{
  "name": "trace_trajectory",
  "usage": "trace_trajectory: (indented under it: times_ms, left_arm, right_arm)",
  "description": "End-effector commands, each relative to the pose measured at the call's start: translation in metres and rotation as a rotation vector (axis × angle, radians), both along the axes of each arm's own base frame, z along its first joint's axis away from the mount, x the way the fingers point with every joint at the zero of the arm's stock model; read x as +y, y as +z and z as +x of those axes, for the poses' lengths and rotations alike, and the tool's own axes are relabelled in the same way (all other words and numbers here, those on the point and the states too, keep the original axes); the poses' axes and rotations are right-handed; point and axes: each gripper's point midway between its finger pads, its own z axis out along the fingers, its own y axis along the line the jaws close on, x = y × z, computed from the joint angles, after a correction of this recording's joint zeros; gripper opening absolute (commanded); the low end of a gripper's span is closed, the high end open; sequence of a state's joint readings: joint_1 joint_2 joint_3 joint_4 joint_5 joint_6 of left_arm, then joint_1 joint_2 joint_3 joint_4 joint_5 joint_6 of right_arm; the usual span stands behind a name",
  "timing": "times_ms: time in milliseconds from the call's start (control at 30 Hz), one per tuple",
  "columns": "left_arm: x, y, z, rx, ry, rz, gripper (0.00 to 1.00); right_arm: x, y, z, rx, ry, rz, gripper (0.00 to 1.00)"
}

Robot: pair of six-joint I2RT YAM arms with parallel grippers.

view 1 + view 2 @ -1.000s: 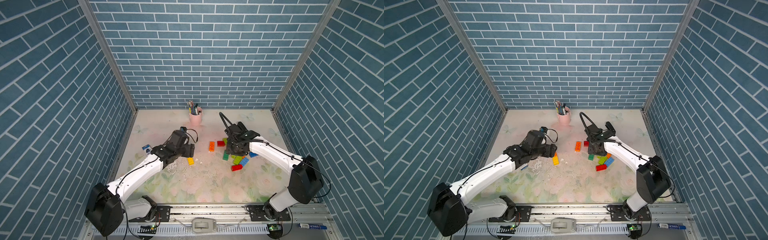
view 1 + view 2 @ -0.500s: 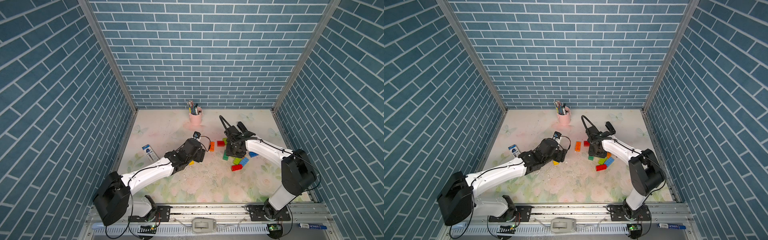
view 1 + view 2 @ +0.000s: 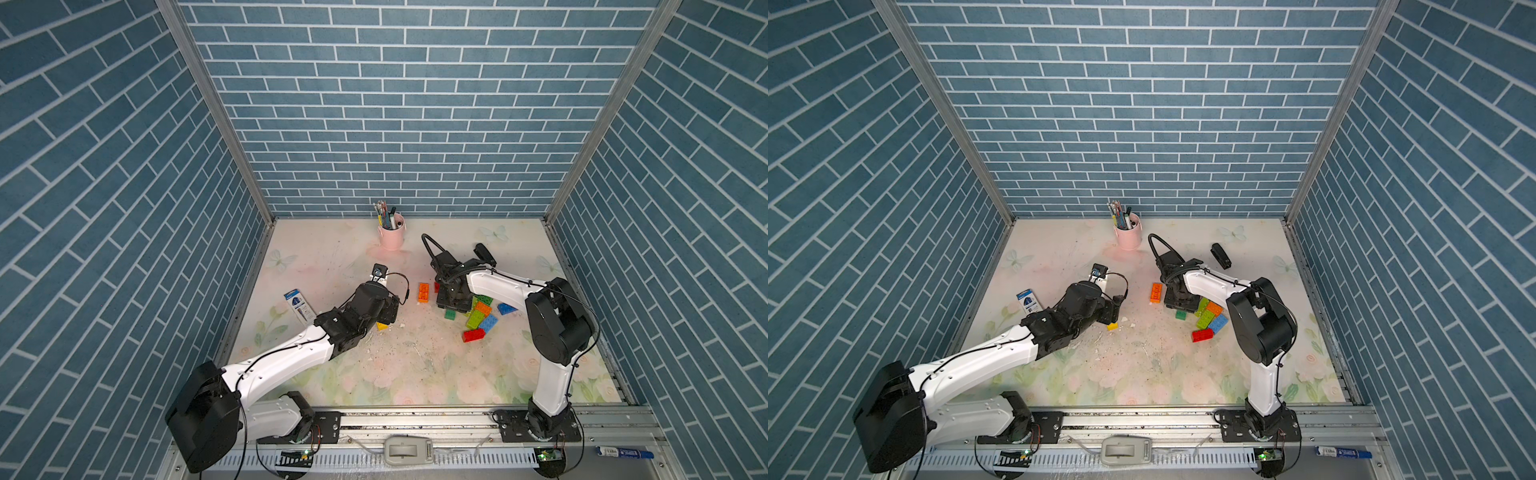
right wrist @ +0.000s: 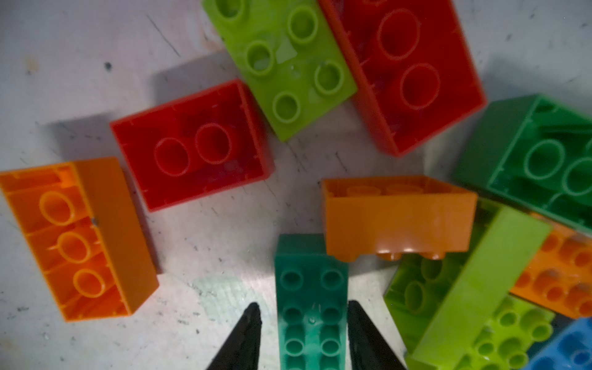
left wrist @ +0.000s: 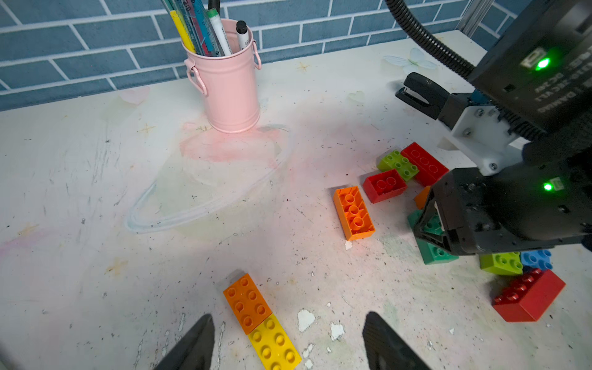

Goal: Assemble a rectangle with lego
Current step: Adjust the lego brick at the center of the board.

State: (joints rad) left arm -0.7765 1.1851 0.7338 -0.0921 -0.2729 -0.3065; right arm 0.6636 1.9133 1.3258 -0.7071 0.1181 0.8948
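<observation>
Straddling an orange brick point(image 5: 246, 301) and a yellow brick point(image 5: 275, 346) that lay end to end, touching and studs up, the left tool point(image 5: 288, 317) stood wide and held nothing. Across the table point(image 3: 415, 374), the right tool point(image 4: 302, 304) was narrow astride a green brick point(image 4: 310, 282) at the edge of the pile point(image 3: 478, 316). One finger touched the brick, and a sliver of table showed beside the other. Red, lime, orange and blue bricks lay jumbled there, several upside down.
</observation>
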Motion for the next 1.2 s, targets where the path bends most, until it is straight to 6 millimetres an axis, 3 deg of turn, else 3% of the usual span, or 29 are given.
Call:
trace_trajectory:
  times_ms: [0,100,200,367,600,700,833,967,1100,1167]
  left_arm:
    - [0.011,0.003,0.000,-0.016,0.036,-0.015,0.75]
    - [0.015,0.009,0.000,-0.030,0.044,-0.030,0.74]
    - [0.022,0.000,-0.004,-0.018,0.052,-0.024,0.74]
    - [0.027,0.002,-0.005,-0.026,0.060,-0.036,0.74]
    - [0.042,0.009,-0.003,-0.035,0.093,-0.057,0.73]
    - [0.055,0.013,-0.002,-0.026,0.122,-0.075,0.73]
    - [0.075,0.012,0.000,0.000,0.161,-0.107,0.72]
    - [0.081,0.005,0.002,0.029,0.192,-0.130,0.71]
    - [0.076,0.002,0.002,0.054,0.188,-0.158,0.71]
    - [0.076,0.001,0.002,0.055,0.191,-0.158,0.71]
  right_arm:
    - [-0.005,-0.006,-0.003,0.016,-0.081,-0.042,0.42]
    - [-0.001,-0.007,-0.004,0.012,-0.100,-0.029,0.37]
    - [0.002,-0.006,-0.009,0.014,-0.112,-0.032,0.35]
    - [0.012,0.001,-0.032,0.033,-0.183,0.010,0.34]
    - [0.052,-0.002,-0.062,0.099,-0.253,0.133,0.49]
    - [0.068,0.023,-0.070,0.104,-0.152,0.186,0.53]
    - [0.042,0.054,-0.070,0.049,0.032,0.116,0.54]
    - [0.021,0.051,-0.054,0.085,0.264,0.060,0.60]
    - [0.018,0.049,-0.050,0.126,0.441,-0.026,0.87]
    - [0.021,0.043,-0.050,0.140,0.477,-0.018,0.95]
